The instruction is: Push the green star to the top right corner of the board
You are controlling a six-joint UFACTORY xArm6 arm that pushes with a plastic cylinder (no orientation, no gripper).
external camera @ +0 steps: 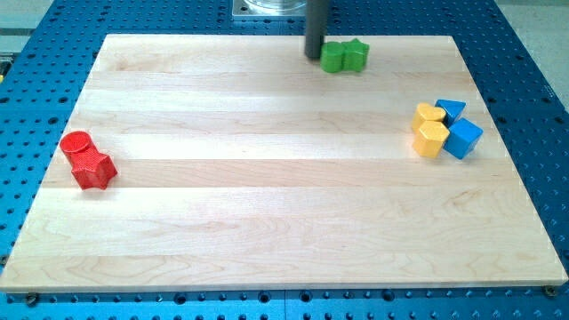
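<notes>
The green star point(356, 54) lies near the top edge of the wooden board point(267, 222), right of centre. A green round block point(333, 59) touches its left side. My tip point(314, 56) stands just left of the green round block, touching or nearly touching it. The rod rises out of the view's top. The board's top right corner point(449, 40) is some way to the right of the star.
Two yellow blocks point(430, 130) and two blue blocks point(460, 130) cluster at the right side. A red cylinder point(77, 145) and a red star point(95, 169) sit at the left edge. A blue perforated table point(533, 107) surrounds the board.
</notes>
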